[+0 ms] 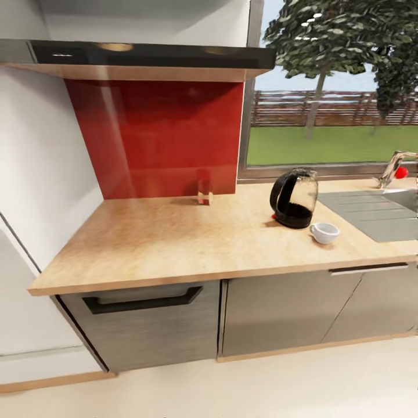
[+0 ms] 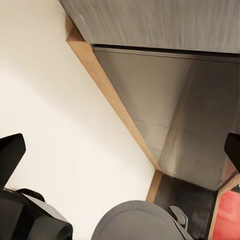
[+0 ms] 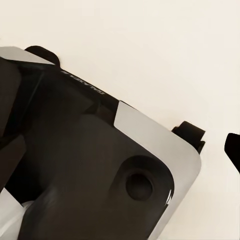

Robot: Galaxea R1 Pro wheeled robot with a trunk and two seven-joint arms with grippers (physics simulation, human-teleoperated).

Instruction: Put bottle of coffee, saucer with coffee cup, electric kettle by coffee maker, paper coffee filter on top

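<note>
The countertop (image 1: 174, 238), a pale wood-look slab, is seen from the head camera running from a white wall at one end to a steel sink (image 1: 377, 212) at the other, above grey cabinet fronts (image 1: 278, 313) and a drawer with a dark handle (image 1: 142, 302). The electric kettle (image 1: 294, 198), dark and glassy with a loop handle, is stood upright on its black base near the sink's edge, in front of the window (image 1: 331, 87). The coffee cup (image 1: 324, 233), small and white, is set on the worktop just beside the kettle, toward the front edge, apart from it by a narrow gap. A small clear object (image 1: 204, 191) is placed well away from both, at the foot of the red backsplash (image 1: 157, 133); what it is cannot be told. A dark hood (image 1: 139, 55) is mounted above the backsplash. In the left wrist view the left gripper (image 2: 120, 150) is shown with its dark fingertips (image 2: 10, 152) spread wide apart, nothing between them, aimed at the pale floor (image 2: 60, 125) and the cabinet plinth. In the right wrist view both fingertips of the right gripper are seen above the robot's dark base (image 3: 75, 165), spread wide apart
</note>
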